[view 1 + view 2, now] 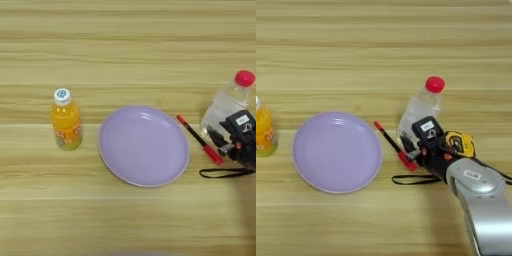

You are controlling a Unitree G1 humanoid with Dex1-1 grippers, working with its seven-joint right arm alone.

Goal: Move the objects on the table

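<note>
While claw hovers | pen just left, near

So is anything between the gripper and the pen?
Nothing visible. The right gripper sits right at the pen's near red end, between the clear bottle and the tape measure.

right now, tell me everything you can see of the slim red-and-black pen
The slim red-and-black pen lies flat on the light wooden table, slanting from upper left to lower right. It has a small red tip at the upper end, a thin black barrel, and a thicker red end section, plastic by the look. It sits between the round lilac plate and the clear bottle with red cap, apart from the plate. Its lower end lies right at the right gripper; contact is unclear.
</note>
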